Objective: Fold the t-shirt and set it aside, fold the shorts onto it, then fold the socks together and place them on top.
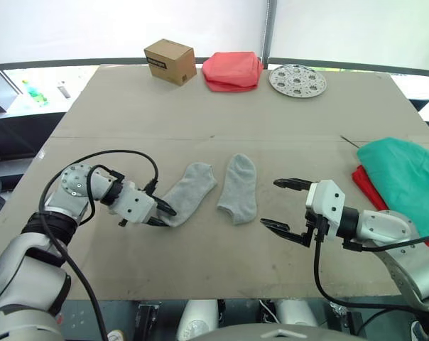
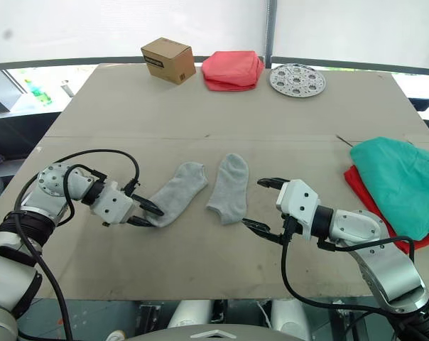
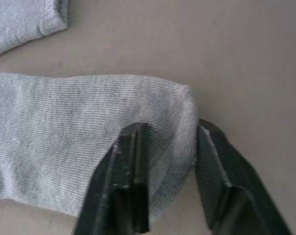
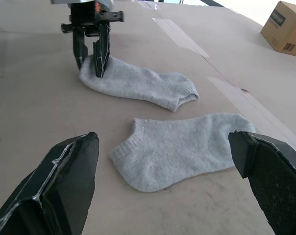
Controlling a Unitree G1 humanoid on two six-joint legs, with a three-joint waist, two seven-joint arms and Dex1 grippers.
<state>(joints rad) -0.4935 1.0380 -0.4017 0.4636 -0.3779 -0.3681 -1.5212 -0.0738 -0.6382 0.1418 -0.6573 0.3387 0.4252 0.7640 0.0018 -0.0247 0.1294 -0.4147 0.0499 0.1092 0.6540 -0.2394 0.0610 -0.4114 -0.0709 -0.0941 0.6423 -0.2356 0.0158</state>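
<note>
Left claw (image 1: 160, 214): fingers straddle the toe end of one of the socks (image 1: 189, 192), one finger on top of the knit, the other at its edge; fabric bunched between them, so pinching on but not lifted. That sock lies flat on the surface (image 1: 200, 106).

Right claw (image 1: 284, 206): fingers wide apart, holding nothing, just beside the second sock (image 1: 239, 187), which lies flat and apart from the first.

The shorts (image 1: 406, 177) lie on the t-shirt (image 1: 365, 186) at the right edge of the surface, red showing beneath the teal.

Judgement: shirt and shorts steps look done. Remaining: bring the socks together, fold, place on the stack.
</note>
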